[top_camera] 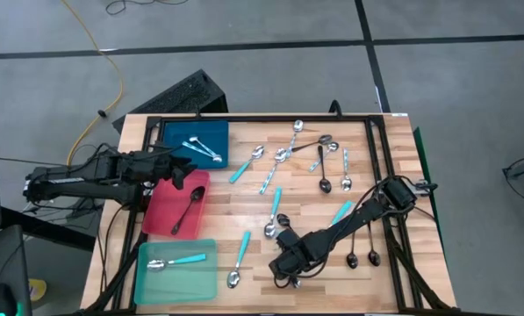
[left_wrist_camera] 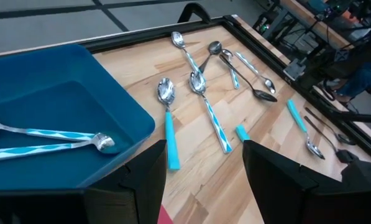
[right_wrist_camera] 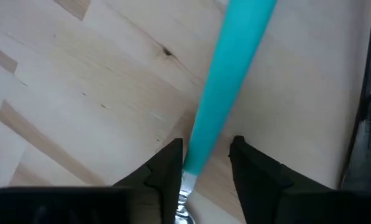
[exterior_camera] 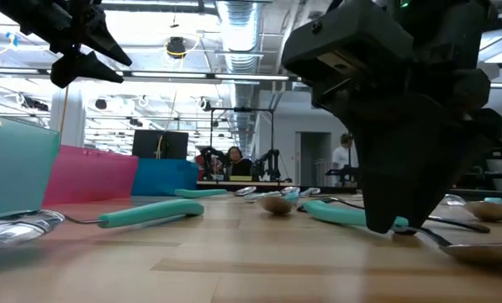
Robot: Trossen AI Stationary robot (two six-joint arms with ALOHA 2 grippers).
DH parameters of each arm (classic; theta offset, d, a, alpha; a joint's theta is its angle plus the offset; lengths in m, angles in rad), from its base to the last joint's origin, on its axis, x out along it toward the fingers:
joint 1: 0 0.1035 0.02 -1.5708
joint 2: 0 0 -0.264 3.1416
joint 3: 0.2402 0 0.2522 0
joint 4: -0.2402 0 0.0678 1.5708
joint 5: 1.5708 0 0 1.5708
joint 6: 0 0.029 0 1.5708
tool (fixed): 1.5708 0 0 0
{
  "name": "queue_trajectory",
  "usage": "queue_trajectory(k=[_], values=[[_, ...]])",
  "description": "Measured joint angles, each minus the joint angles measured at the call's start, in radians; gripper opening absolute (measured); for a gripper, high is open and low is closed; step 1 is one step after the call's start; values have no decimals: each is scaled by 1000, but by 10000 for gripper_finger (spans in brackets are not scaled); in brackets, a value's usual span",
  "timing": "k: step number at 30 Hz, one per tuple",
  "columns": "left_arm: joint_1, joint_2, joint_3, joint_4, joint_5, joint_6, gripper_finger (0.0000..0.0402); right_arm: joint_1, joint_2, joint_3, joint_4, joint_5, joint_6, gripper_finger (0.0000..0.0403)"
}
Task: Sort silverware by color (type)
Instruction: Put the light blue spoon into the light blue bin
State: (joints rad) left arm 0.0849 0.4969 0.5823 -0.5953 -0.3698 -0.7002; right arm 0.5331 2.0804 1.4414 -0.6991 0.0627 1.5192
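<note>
My right gripper [right_wrist_camera: 204, 163] points down at the table's near middle [top_camera: 288, 259], open. Its fingers stand on either side of a turquoise-handled spoon [right_wrist_camera: 232, 68] that lies flat on the wood [exterior_camera: 343, 214]. In the high view the gripper hides that spoon. My left gripper [left_wrist_camera: 204, 180] hangs open and empty above the table's left side, between the blue tray [top_camera: 211, 132] and the red tray [top_camera: 161, 211]. The blue tray holds two silver spoons [top_camera: 202, 149], the red one a black spoon [top_camera: 190, 209], and the teal tray [top_camera: 178, 285] a turquoise-handled spoon [top_camera: 178, 261]. My right gripper comes from above with its fingers across the spoon's turquoise handle, at the end next to the metal neck [right_wrist_camera: 194, 163]. One finger [right_wrist_camera: 169, 165] stands right at the handle's side and a narrow gap shows at the other. I cannot tell whether it touches.
Several loose spoons lie at the far middle [top_camera: 283, 154]. Another turquoise-handled one [top_camera: 241, 254] lies near the teal tray, and black ones [top_camera: 362, 259] lie near the right edge. A black frame [top_camera: 376, 149] borders the table.
</note>
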Motion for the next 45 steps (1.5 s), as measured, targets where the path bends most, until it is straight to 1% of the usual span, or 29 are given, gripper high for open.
queue_trajectory(k=[6,14,18,24,38,42,45], values=[[0,0,0,0,0,11,195,0,1,-1,-3,-26,2,108],[0,0,0,-1,0,11,195,-7,1,-1,-7,-50,2,74],[0,0,0,-1,-1,12,195,-16,2,5,-14,-55,-1,70],[0,0,0,-1,-1,30,195,-21,9,77,-90,-71,-47,68],[0,0,0,-1,-1,25,195,-25,6,208,-196,-43,-85,67],[0,0,0,-1,-1,24,195,-38,5,235,-228,-36,-137,67],[0,0,0,-1,-2,24,195,-52,5,250,-239,-16,-223,67]])
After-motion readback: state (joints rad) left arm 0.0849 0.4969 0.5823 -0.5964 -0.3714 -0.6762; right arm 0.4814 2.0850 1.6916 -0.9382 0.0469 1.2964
